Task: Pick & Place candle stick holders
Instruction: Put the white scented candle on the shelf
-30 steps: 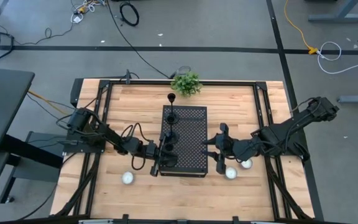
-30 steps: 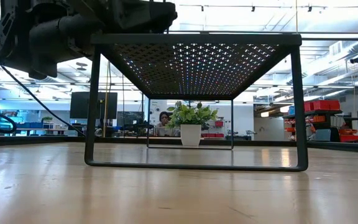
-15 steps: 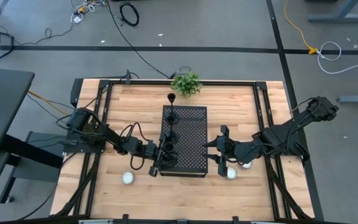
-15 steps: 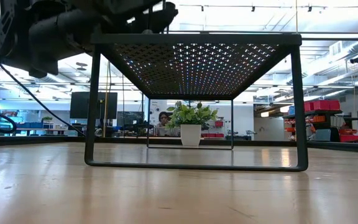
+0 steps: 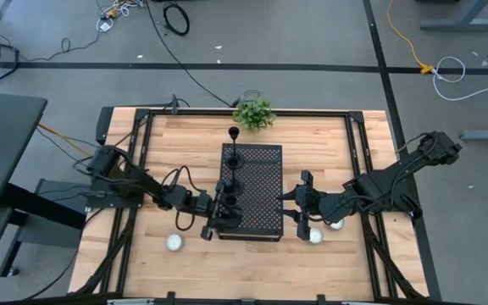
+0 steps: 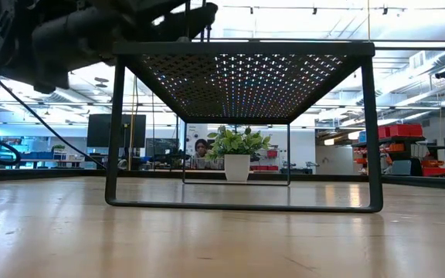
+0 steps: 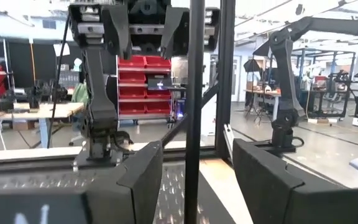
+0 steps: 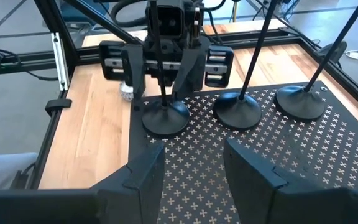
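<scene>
The three slender black metal candle stick holders stand upright in a row along the left side of the black perforated metal stand (image 5: 257, 191), which sits mid-worktop (image 5: 185, 140). In the right wrist view the nearest holder (image 8: 165, 116), the middle holder (image 8: 238, 111) and the far holder (image 8: 300, 101) each rest flat on a round flared base.

Handling: judged rigid, light and top-tall, so liable to tip if pushed sideways. The smooth thin stem is likely slippery; grip it low, just above the base, and lift vertically.

The left pincer (image 8: 166, 68) has its fingers apart on either side of the nearest holder's stem (image 7: 194, 112), not clamped. The right pincer (image 5: 295, 203) waits beside the stand's right edge, fingers apart and empty.

Clearance: the nearest base lies close to the stand's left and front edges. Neighbouring bases stand just beside one another, so sideways travel along the row is tight. Small white round candles (image 5: 174, 243) lie on the worktop left and right of the stand. A green potted plant (image 5: 253, 113) occupies the far edge.
</scene>
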You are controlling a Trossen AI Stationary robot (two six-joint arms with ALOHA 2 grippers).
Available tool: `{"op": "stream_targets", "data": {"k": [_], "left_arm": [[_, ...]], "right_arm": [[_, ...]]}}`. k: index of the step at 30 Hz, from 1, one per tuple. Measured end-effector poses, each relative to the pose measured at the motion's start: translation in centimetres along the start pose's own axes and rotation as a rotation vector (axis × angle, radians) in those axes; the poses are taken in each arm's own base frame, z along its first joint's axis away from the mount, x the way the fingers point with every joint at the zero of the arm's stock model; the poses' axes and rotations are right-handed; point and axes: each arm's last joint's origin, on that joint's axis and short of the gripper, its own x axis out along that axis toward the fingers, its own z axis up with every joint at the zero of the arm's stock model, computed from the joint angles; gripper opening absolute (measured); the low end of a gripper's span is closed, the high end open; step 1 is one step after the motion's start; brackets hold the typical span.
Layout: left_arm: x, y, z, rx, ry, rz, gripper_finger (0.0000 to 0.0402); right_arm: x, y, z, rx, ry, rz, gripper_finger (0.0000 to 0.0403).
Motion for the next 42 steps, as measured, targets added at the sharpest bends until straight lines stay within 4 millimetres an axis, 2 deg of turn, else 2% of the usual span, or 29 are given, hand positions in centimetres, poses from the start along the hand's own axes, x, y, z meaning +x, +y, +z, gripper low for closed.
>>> {"op": "stream_targets", "data": {"k": [5, 13, 17, 21, 29, 35, 38, 42], "left_arm": [[-2.8, -0.1, 0.8, -0.067, 0.012, -0.005, 0.0195], [-6.8, -2.0, 2.3, -0.093, 0.011, -0.104, 0.0195], [-8.5, -3.0, 2.2, -0.142, 0.081, -0.119, 0.0195], [-10.1, -3.9, 1.3, -0.219, 0.208, -0.044, 0.0195], [-12.0, -5.9, 0.7, -0.312, 0.378, 0.046, 0.019], [-13.4, -7.1, 0.4, -0.459, 0.534, 0.084, 0.0159], [-13.3, -8.2, 0.9, -0.492, 0.622, 0.075, 0.0138], [-12.7, -9.4, 2.5, -0.537, 0.771, 0.072, 0.0111]], "right_arm": [[0.0, 0.0, -0.1, -0.006, 0.009, -0.003, 0.0164], [0.0, 0.0, -0.1, -0.002, 0.007, -0.003, 0.0164], [0.0, 0.0, -0.1, 0.014, 0.007, -0.003, 0.0164], [0.0, 0.0, -0.1, 0.014, 0.007, -0.003, 0.0164], [0.0, 0.0, -0.1, 0.019, 0.007, -0.003, 0.0164], [0.0, -0.1, -0.1, 0.021, 0.014, -0.005, 0.0164], [0.0, -0.1, -0.1, 0.022, 0.013, -0.006, 0.0164], [0.0, -0.1, -0.1, 0.022, 0.012, -0.005, 0.0164]]}}
